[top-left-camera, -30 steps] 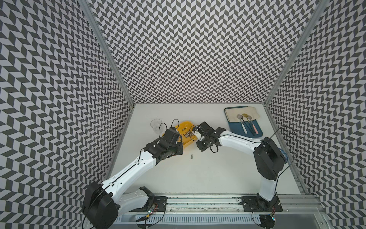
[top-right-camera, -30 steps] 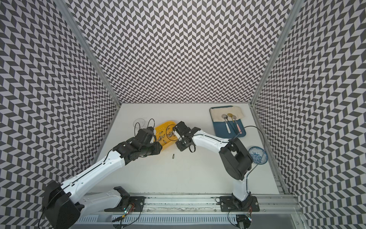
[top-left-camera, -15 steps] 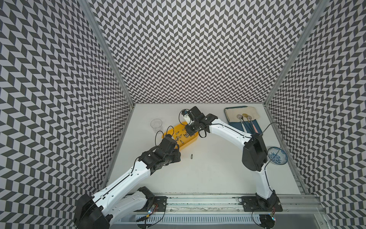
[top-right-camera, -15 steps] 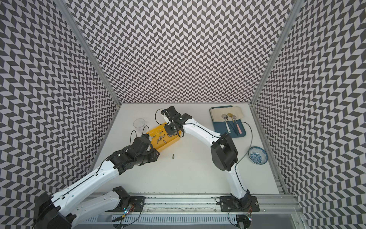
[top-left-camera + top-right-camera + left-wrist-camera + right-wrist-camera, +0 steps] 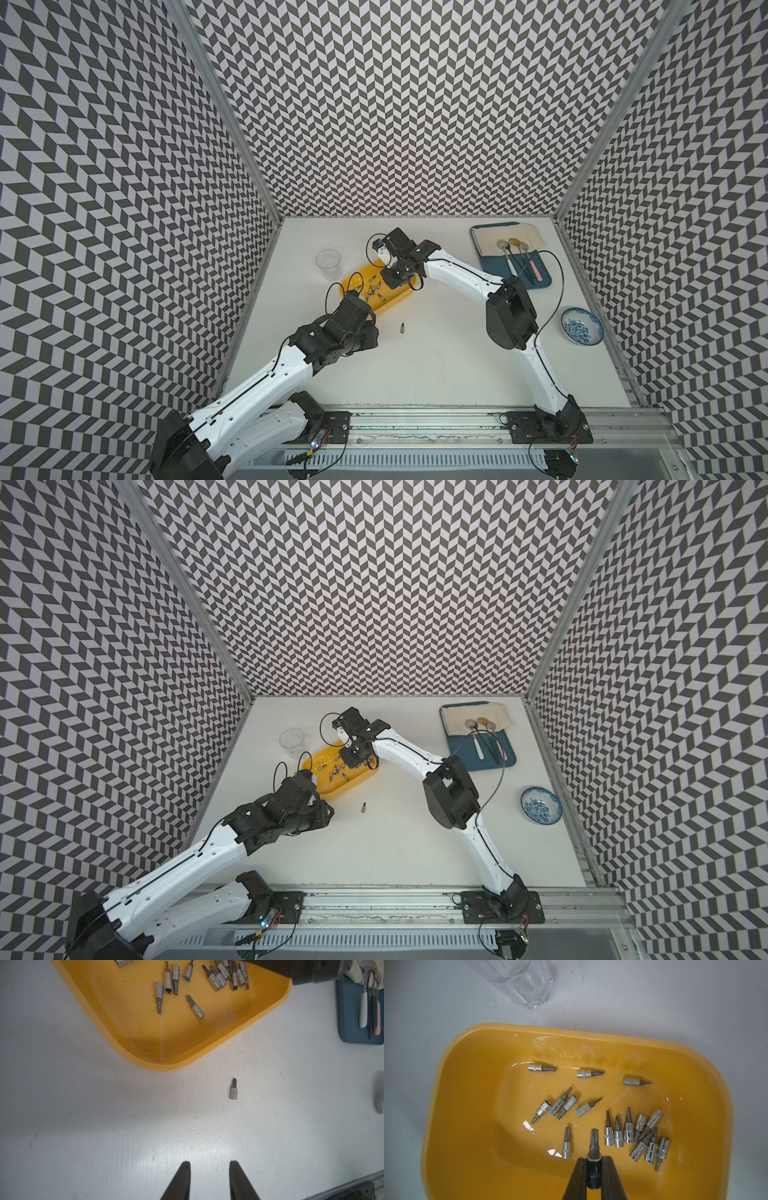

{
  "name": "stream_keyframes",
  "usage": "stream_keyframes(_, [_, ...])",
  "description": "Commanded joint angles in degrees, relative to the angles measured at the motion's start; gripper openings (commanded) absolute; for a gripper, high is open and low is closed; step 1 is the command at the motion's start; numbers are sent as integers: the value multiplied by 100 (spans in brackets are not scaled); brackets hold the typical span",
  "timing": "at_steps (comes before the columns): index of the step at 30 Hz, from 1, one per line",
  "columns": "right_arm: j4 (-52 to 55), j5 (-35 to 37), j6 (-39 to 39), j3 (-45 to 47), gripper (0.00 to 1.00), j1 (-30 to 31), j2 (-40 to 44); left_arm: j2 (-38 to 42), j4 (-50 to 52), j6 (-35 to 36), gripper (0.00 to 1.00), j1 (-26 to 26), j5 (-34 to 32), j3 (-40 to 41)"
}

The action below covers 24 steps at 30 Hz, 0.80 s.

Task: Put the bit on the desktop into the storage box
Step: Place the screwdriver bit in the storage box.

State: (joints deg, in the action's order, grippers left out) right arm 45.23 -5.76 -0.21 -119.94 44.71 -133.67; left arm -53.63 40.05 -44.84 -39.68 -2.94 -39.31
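Resting loose, bit (image 5: 234, 1089) lies beyond left fingers (image 5: 180, 1180).

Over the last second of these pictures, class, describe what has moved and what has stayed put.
The right end effector, shut on a bit, moved away from the robot's base and now hangs over the storage box. The left end effector, open and empty, drew back from the box toward the base. The loose bit on the desktop, the box, the glass cup and the blue tray stayed put.
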Motion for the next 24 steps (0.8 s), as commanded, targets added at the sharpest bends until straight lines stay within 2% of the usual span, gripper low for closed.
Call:
stream_keyframes(1, [-50, -183, -92, -126, 0, 88, -217, 35, 99, -42, 36, -31, -47, 15])
stream_keyframes(20, [-58, -237, -94, -253, 0, 98, -723, -25, 90, -78, 36, -101, -82, 27])
stream_keyframes(24, [-50, -199, -93, -266, 10, 96, -724, -56, 68, -86, 36, -128, -82, 11])
